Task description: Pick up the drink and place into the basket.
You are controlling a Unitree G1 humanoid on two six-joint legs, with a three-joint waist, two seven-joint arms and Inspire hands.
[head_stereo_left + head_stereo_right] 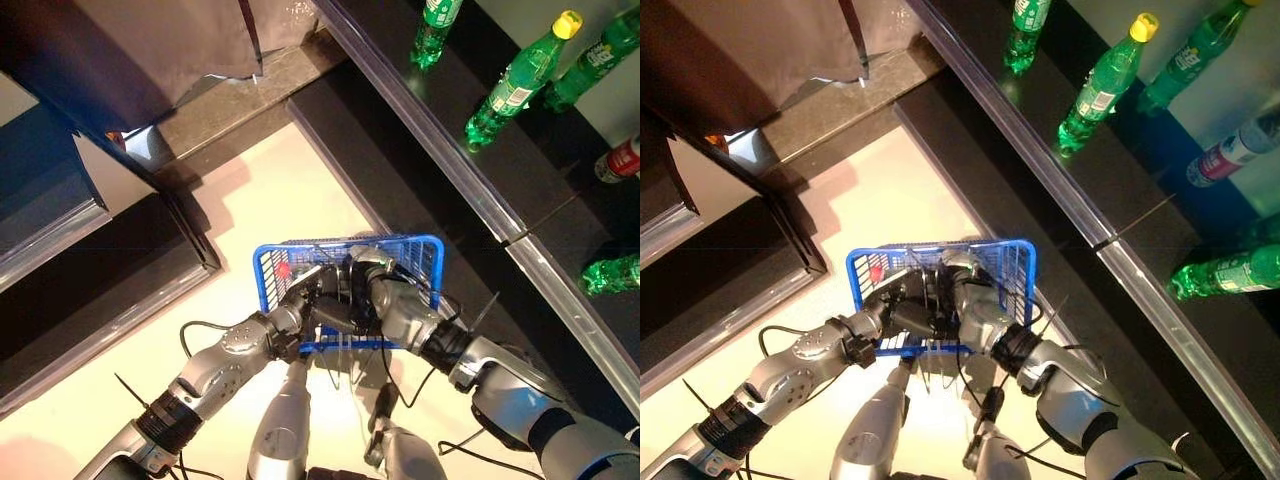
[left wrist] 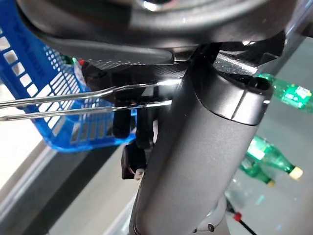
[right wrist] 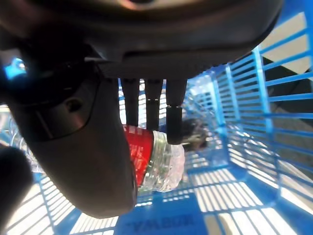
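We see a long dark bench (image 1: 520, 190) with a pale metal front edge running along the robot's right side, above a cream floor (image 1: 290, 190). On the bench stand several green bottles: one with a yellow cap (image 1: 520, 78) leans beside another green one (image 1: 600, 55), a third (image 1: 436, 30) stands further along, and one (image 1: 612, 273) sits nearer to us. A clear bottle with a red label (image 1: 622, 160) stands upright between them.
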